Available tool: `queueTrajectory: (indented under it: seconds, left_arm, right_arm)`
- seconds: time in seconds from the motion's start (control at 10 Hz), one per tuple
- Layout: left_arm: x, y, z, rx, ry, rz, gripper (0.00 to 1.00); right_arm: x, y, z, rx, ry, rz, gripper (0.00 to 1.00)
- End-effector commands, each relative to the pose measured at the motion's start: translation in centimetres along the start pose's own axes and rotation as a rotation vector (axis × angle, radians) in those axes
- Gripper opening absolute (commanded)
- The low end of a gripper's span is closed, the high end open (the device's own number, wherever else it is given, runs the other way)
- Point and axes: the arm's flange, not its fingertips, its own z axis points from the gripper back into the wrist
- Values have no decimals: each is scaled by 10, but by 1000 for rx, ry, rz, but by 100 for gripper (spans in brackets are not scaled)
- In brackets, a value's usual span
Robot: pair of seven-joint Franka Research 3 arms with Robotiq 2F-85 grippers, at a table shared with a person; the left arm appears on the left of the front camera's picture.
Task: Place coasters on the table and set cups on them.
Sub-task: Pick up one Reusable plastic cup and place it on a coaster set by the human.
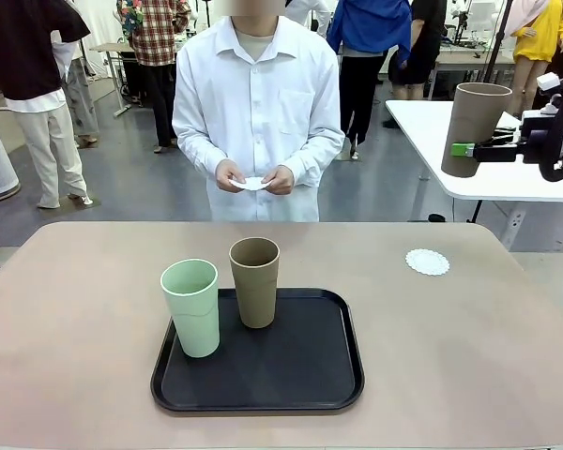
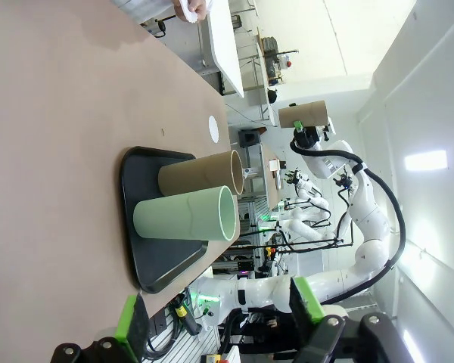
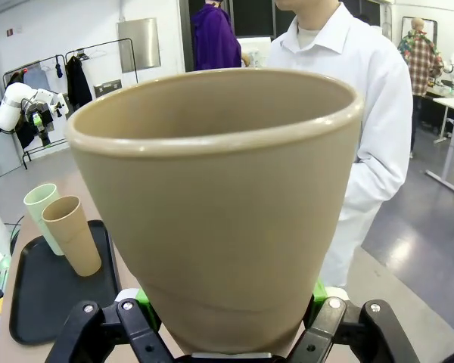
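One coaster [image 1: 427, 262] lies bare near the table's [image 1: 75, 309] far right corner. Right fingers [image 1: 463, 148] pinch a tan cup [image 1: 476, 117] aloft; left fingers [image 2: 129, 327] spread, empty. A mint cup [image 1: 192, 305] and another tan cup [image 1: 255, 281] wait on the tray [image 1: 300, 366].

- The right arm [image 2: 372, 227] is built of rounded, glossy white segments, and a black cable is looped along its outer side.
- The right gripper [image 1: 464, 149] is finished in black, with a bright green pad at the fingertip; a white housing is mounted behind it at the wrist.
- In the right wrist view, black linkage bars are joined by round silver pins, and green pads are set at their inner ends.
- The left gripper [image 2: 212, 308] is made of black links with grey pivot screws; its fingers [image 2: 127, 329] are faced in green.
- The person [image 1: 255, 122] is dressed in a white long-sleeved shirt with a collar, a buttoned front, a chest pocket and cuffed sleeves; a pale crew-neck layer is seen at the open collar.
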Motion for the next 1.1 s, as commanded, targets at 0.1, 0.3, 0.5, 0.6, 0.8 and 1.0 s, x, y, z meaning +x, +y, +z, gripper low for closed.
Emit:
queueTrajectory:
  seconds: [0.1,0.3,0.5,0.6,0.8,1.0]
  left_arm:
    - [0,0,1,-8,-2,-8,100]
    - [0,0,1,-8,-2,-8,100]
    - [0,0,1,-8,-2,-8,100]
    - [0,0,1,-8,-2,-8,100]
    - [0,0,1,-8,-2,-8,100]
    - [0,0,1,-8,-2,-8,100]
  right_arm:
    - [2,-1,0,-1,-3,3,81]
    - [2,-1,0,-1,-3,3,81]
    - [-17,-4,1,134,-14,72,81]
    - [-36,-7,-3,168,1,99,81]
    - [-70,-12,-10,189,50,146,81]
    - [-106,-19,-17,215,92,145,81]
